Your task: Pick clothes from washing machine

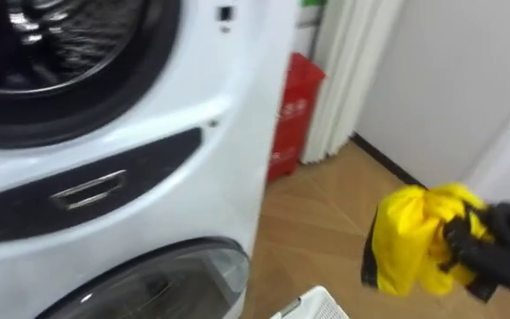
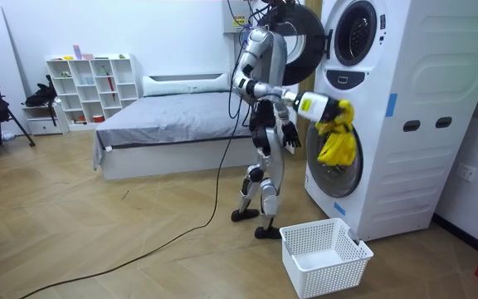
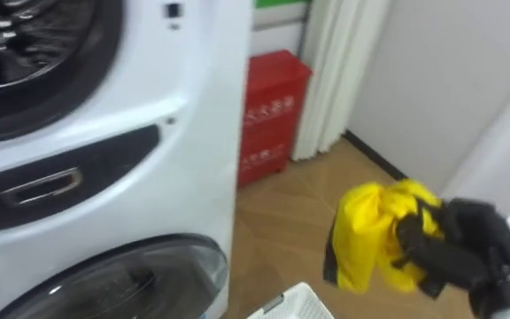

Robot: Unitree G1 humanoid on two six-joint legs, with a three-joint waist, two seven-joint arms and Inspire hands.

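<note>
1. While I stand facing the stacked washing machine, my right hand reaches out to my right, its black fingers curled tight round a bunched yellow garment.
2. That garment is out of the drum and held in the air over the wooden floor, with a dark edge along its lower left side.
3. In the room view it hangs in front of the lower round door.
4. A white basket sits on the floor near my feet, before the machine; its corner lies below and left of the garment.
5. My left hand hangs at my side in the room view; I cannot tell how its fingers are set.
6. A red fire-extinguisher box stands just beside the machine, next to a pale curtain.
</note>
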